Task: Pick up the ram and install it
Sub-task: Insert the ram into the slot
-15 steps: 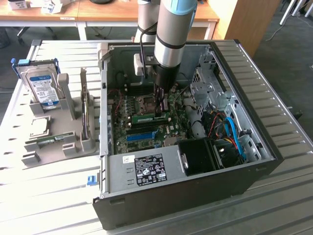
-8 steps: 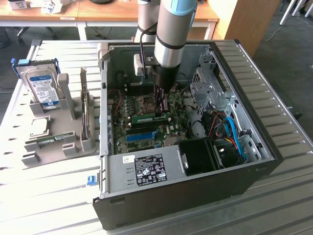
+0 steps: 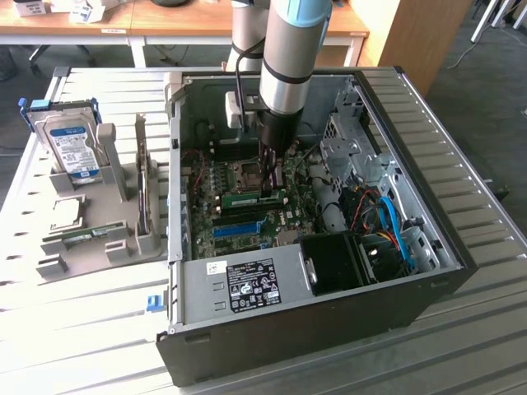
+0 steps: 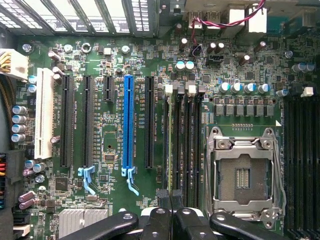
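The ram [image 3: 247, 198] is a narrow green stick standing on edge in a memory slot on the motherboard, inside the open computer case [image 3: 395, 107]. My gripper [image 3: 270, 191] reaches straight down into the case and meets the stick's top edge near one end. In the wrist view the ram [image 4: 170, 145] shows as a thin pale line running along the slot. The two black fingertips [image 4: 163, 199] are pressed together over it, so the gripper [image 4: 171, 197] is shut on the ram's top edge.
A bright-blue slot strip [image 4: 128, 125] and black expansion slots lie beside the memory slots, with the empty CPU socket [image 4: 243, 175] on the other side. Outside the case, at the exterior view's left, a grey holder [image 3: 123, 239] carries a hard drive [image 3: 72, 148] and another green stick [image 3: 82, 237].
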`<state>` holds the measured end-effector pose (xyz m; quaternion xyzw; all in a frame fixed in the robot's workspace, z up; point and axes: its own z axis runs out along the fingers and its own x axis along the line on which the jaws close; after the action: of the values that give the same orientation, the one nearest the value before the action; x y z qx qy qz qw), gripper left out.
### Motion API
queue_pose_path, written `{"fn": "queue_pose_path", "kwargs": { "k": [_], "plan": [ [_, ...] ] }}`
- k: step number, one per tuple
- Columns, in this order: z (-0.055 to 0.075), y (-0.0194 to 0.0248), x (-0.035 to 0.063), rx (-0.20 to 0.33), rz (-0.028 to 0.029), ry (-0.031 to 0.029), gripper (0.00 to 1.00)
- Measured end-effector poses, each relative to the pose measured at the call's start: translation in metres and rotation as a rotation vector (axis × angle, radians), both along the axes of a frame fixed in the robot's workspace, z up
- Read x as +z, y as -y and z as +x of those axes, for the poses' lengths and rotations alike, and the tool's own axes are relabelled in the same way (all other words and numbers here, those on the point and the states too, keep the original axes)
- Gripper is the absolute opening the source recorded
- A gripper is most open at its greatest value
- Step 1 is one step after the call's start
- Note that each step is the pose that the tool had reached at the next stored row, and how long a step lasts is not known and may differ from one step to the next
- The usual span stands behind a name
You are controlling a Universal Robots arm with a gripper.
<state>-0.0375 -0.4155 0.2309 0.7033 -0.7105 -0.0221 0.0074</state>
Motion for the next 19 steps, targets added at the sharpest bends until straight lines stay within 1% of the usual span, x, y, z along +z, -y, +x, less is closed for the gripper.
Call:
{"fn": "queue_pose_path", "kwargs": {
  "k": [19],
  "plan": [
    [0.0000, -0.0001, -0.0010, 0.008, 0.0006, 0.0003, 0.12]
  ]
}}
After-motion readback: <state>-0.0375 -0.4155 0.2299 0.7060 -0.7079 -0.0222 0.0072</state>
